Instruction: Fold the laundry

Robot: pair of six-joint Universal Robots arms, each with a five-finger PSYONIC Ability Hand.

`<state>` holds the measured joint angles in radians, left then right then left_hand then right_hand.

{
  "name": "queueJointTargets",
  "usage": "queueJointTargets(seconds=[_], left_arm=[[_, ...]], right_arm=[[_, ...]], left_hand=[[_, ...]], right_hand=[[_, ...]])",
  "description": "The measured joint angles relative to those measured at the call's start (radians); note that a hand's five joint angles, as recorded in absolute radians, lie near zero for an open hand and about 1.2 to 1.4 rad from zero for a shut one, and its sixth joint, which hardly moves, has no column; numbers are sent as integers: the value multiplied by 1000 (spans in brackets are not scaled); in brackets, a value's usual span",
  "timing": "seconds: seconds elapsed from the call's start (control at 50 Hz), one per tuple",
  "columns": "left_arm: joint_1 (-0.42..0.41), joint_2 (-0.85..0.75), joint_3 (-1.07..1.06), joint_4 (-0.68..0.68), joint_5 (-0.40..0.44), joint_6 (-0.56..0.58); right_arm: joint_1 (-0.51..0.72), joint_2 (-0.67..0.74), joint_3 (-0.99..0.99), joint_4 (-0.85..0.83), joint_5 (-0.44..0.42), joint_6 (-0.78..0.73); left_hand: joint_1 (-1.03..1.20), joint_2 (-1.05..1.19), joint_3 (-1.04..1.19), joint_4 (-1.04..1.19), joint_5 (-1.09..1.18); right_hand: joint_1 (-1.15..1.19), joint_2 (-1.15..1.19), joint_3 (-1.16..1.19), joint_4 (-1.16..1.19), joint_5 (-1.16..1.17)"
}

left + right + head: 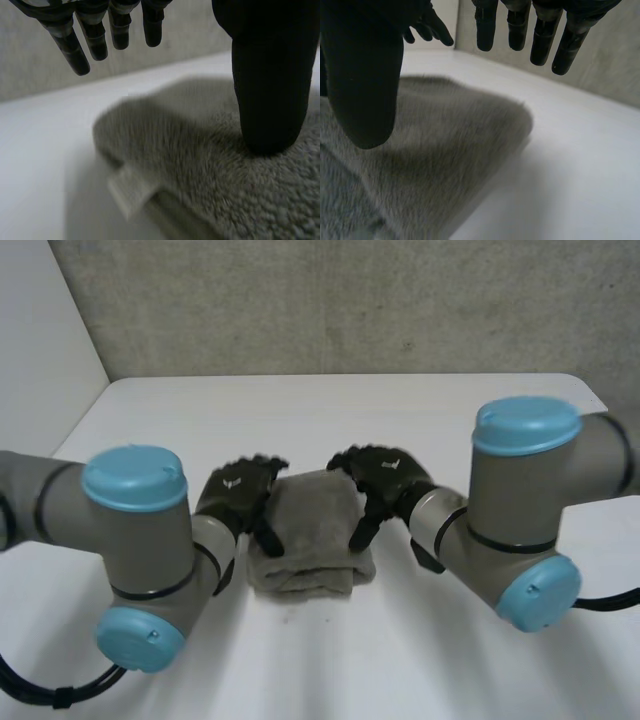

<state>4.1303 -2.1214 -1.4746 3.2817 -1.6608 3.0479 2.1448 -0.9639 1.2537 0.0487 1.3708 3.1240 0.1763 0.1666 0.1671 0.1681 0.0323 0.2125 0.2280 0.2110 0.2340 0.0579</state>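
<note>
Folded grey towel [308,535] lies mid tabletop [400,405], directly between the two hands. It's a compact stacked bundle whose long axis looks to run near to far, though only slightly longer that way.

The left hand [240,490] sits at the towel's left edge, on the far half. The right hand [385,478] mirrors it at the right edge, also on the far half. Neither hand is clearly nearer; both are at the cloth.

Left wrist view: fingers [95,35] are straight, slightly spread, and hang off the cloth towards its far edge. The thumb [270,90] tip is down on the pile, and nothing is pinched. A small label [130,192] sticks out at the bundle's edge.

Right wrist view: fingers [542,35] are straight and apart, above the tabletop just past the towel's edge. The thumb [365,85] is over the cloth, contact unclear, with no grip.

Judgement: the towel looks mostly folded. The next move is either a last press or fold, or a retreat. Either turns on the towel lying inward from both hands, under the thumbs, with the fingers beyond its far corners.
</note>
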Motion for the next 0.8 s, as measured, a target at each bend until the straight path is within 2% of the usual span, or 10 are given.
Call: queueJointTargets(seconds=[0.12,0.24,0.3,0.32,0.38,0.5,0.58,0.6,0.72,0.8], left_arm=[[5,-43,-26,-15,-37,92],[9,7,-40,-11,-45,149],[8,36,-39,-11,-44,155],[7,94,-26,-10,-42,157],[6,158,-1,-13,-41,155],[31,300,107,-90,-42,132],[40,314,125,-112,-43,125],[100,370,219,-258,-42,80],[176,401,287,-445,-15,14],[200,410,292,-496,14,-8]], right_arm=[[4,133,-54,-2,-29,-66],[13,152,-89,-3,-19,-139],[13,120,-96,-4,-11,-150],[11,52,-102,-7,15,-154],[5,-22,-107,-10,54,-153],[-49,-232,-146,-1,243,-148],[-61,-260,-152,6,268,-147],[-113,-350,-174,61,334,-147],[-160,-386,-177,165,344,-148],[-175,-385,-165,212,335,-151]], left_hand=[[0,-2,-1,0,-2],[0,-2,-1,0,-2],[0,-2,-1,0,-2],[0,-2,-1,0,-2],[0,-2,-1,0,-2],[0,-2,-1,0,-2],[0,-2,-1,0,-2],[0,-2,-1,0,-2],[0,-2,-1,0,-2],[0,-2,-1,0,-2]], right_hand=[[0,0,0,0,0],[0,0,0,0,-5],[0,0,0,0,-5],[0,0,0,0,-6],[0,0,0,0,-6],[0,0,0,0,-6],[0,0,0,-3,-6],[0,0,0,-3,-6],[0,0,0,-3,-6],[0,0,0,-3,-6]])
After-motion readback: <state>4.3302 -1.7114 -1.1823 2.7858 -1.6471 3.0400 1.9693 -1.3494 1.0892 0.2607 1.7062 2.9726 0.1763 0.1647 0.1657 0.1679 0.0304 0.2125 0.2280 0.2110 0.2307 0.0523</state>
